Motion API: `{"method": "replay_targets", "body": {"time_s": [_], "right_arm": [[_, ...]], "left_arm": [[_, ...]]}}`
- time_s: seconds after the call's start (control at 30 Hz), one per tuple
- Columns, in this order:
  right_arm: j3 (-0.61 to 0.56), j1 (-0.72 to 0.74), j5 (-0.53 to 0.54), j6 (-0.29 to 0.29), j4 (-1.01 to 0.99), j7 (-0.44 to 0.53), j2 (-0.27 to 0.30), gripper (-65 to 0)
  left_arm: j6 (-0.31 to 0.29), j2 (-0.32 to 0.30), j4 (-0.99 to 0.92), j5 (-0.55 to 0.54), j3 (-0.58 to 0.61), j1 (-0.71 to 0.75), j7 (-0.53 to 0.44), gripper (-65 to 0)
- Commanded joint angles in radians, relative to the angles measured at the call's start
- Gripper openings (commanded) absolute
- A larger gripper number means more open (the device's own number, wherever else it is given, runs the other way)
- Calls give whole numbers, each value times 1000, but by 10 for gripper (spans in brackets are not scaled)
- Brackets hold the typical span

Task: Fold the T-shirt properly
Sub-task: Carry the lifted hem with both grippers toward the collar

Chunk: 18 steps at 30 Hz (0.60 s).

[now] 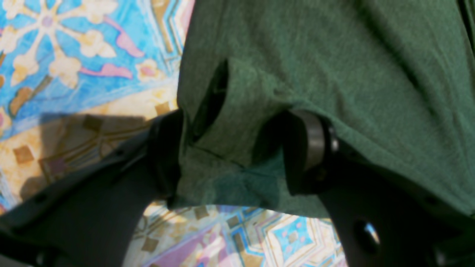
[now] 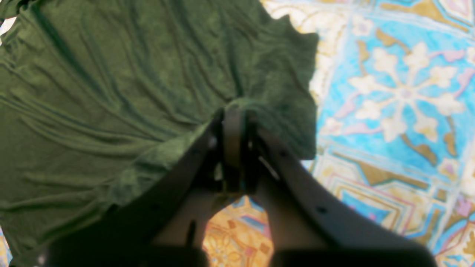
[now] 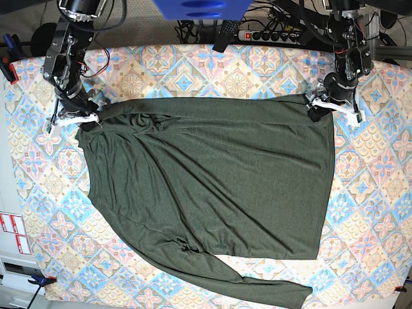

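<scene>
Tiled-pattern desk (image 3: 193,71): dark olive-green knit T-shirt (image 3: 219,180) trails toward 6 o'clock, right pincer (image 3: 80,119) clamped on its 10 o'clock corner, left pincer (image 3: 325,106) wide open astride its 2 o'clock corner.

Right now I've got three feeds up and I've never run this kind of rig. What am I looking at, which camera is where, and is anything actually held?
It is a two-armed robot at a table with a patterned tablecloth. The base view looks down from above; each of the other two views sits on one wrist, looking along the fingers. A dark green T-shirt lies spread on the cloth. The right gripper, on the base view's left, is shut on one corner of the T-shirt; its wrist view shows fabric pinched between closed fingers. The left gripper is at the opposite corner with its jaws wide apart and fabric lying between them, so it is not gripping.
</scene>
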Motion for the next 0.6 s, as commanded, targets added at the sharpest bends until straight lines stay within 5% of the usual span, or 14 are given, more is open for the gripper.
{"method": "replay_targets", "body": {"time_s": [0.0, 0.33, 0.57], "right_arm": [[5, 6, 4, 8, 16, 18, 9, -650], [5, 6, 6, 8, 16, 18, 9, -650], [5, -8, 6, 8, 25, 17, 9, -650]], "left_arm": [[7, -4, 0, 2, 1, 4, 25, -264], [-30, -12, 5, -5, 0, 13, 33, -650], [-32, -49, 49, -8, -8, 83, 33, -650]]}}
